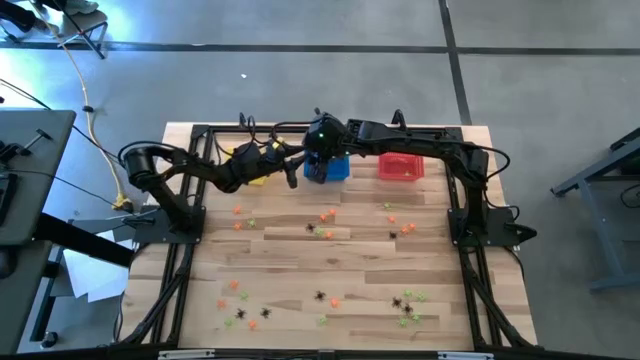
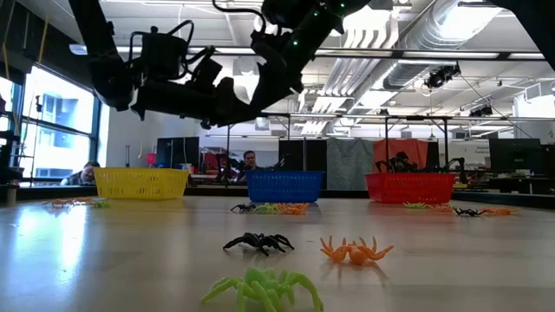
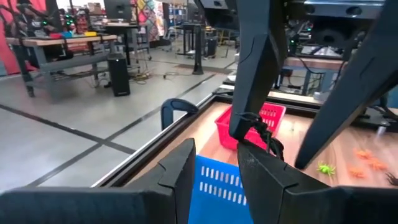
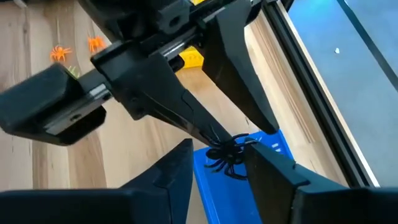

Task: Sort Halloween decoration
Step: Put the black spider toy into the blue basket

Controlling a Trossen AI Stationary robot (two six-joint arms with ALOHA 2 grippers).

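In the high view the yellow basket (image 2: 140, 183) is at the upper left of the table, partly under the left arm. This arm reaches toward the right along the back edge. The left gripper (image 4: 224, 142) has its two fingers part open, and a black spider (image 4: 227, 157) hangs at the tip of one of them. The spider is in the air, not on the wood, and it hangs just over the near rim of the blue basket (image 2: 284, 186) in the upper middle of the frame.

The right gripper (image 1: 316, 160) comes from the right side of the picture and meets the left one at the same place above the blue basket. In its own wrist view its two fingers stand apart, one on each side of the spider, and I cannot see that either finger touches it.

I judge this to be the deciding relation: the spider lies between the open right fingers while the left fingers are apart too, and the two grippers cross at an angle. Both are equally near, so it may be passed over or dropped into the blue basket.

Further right stands the red basket (image 2: 409, 186). Many other trinkets (image 1: 325, 215) lie scattered on the lower table.
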